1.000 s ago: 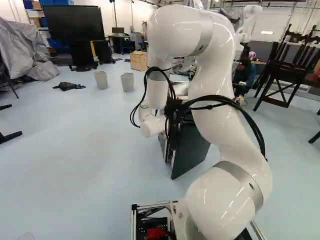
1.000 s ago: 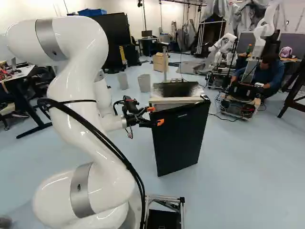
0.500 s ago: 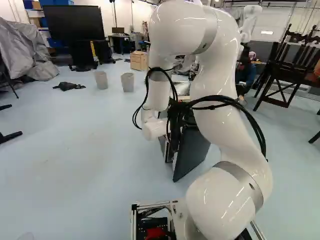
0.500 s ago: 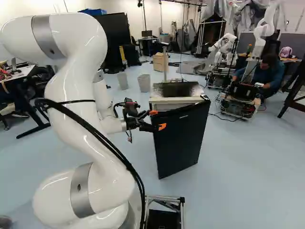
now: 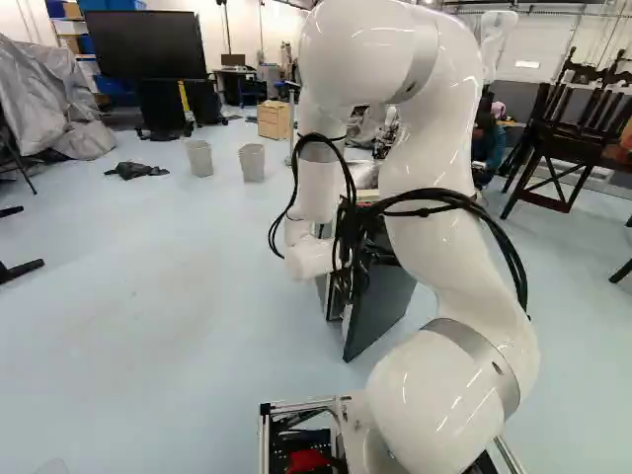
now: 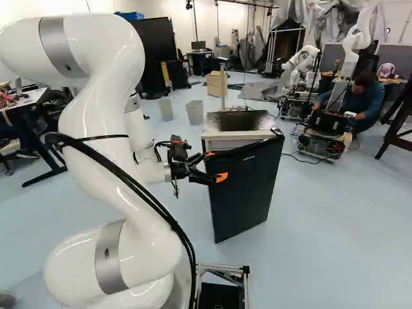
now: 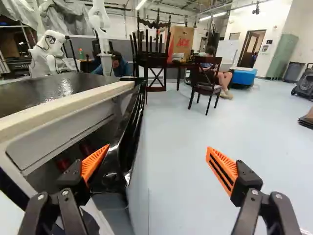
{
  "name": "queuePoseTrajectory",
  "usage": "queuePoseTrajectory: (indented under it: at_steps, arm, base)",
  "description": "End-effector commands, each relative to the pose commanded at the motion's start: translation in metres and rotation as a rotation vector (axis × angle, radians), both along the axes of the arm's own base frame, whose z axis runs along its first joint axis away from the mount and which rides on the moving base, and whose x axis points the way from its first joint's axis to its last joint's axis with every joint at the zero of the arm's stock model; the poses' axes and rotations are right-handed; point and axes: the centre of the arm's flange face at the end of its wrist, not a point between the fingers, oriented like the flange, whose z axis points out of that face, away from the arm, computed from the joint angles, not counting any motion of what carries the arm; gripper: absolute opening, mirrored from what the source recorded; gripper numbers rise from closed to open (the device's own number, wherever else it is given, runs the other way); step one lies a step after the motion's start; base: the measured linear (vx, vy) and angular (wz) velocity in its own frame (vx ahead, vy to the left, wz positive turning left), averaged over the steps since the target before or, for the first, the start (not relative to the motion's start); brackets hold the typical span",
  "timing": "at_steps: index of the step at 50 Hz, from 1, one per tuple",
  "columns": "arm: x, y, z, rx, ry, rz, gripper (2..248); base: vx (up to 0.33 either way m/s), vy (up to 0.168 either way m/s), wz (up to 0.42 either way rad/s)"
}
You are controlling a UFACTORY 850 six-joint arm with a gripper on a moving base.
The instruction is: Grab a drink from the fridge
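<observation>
Glossy white rounded arm (image 6: 96, 161), grey bands (image 6: 111, 257), looping black cables (image 6: 148, 202)

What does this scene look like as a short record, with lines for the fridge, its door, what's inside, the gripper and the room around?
Fridge: low, with a dark top and a pale rim
Door: black, partly open
Inside: dim; reddish shapes show, too dark to identify
Gripper: open wide, the door's edge between its fingers, not clamped
Drink in hand: none
Room: two grey bins, a dark wooden chair, another robot
</observation>
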Motion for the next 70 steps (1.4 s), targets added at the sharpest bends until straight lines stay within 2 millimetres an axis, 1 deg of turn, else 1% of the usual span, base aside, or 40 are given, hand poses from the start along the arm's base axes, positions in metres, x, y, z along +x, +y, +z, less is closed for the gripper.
queuePoseTrajectory:
  at_steps: [36,70]
  arm:
    - [-0.033,-0.027,-0.001,-0.022,0.039,-0.149,247]
    - [-0.047,-0.065,0.0,-0.029,0.047,-0.366,247]
  base:
    - [0.0,0.0,0.0]
    - [0.0,0.0,0.0]
